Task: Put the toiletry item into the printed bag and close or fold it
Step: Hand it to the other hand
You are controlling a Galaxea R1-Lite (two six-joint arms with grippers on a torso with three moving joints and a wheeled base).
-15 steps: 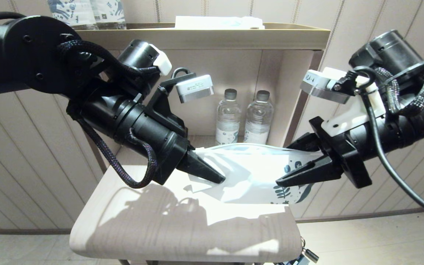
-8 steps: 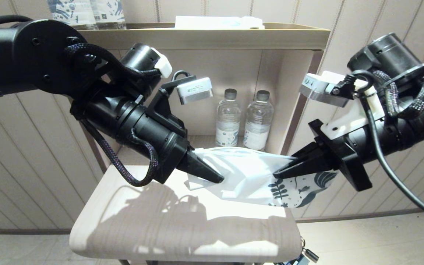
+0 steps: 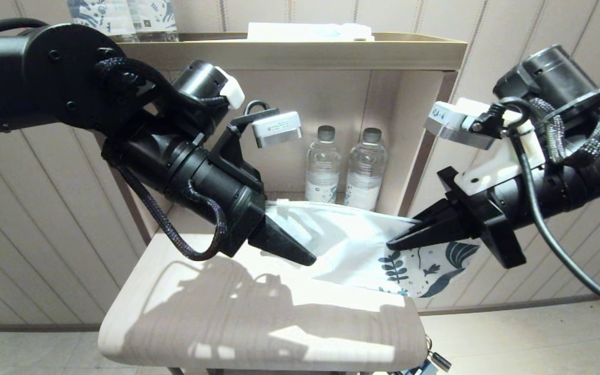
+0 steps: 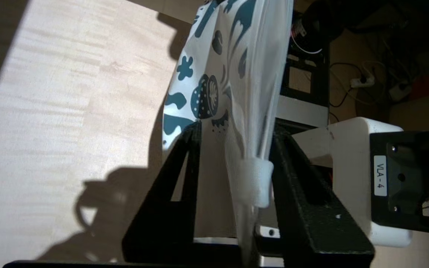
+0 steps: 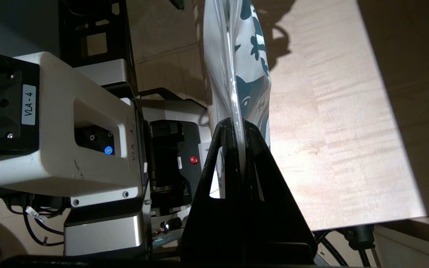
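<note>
pale wood table (image 3: 175,312) below shelf (image 3: 289,52), panelled wall (image 3: 45,208)

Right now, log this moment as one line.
left gripper: open around bag | right gripper: shut on bag | bag: held above table

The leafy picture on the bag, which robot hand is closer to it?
Right. The right gripper pinches the printed bag just above the leaf print; the left gripper is open at the bag's plain far end.

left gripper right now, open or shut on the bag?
Open. In the left wrist view the left gripper has its jaws standing apart, the printed bag hanging loose between them. The right gripper is clamped on the bag's edge.
</note>
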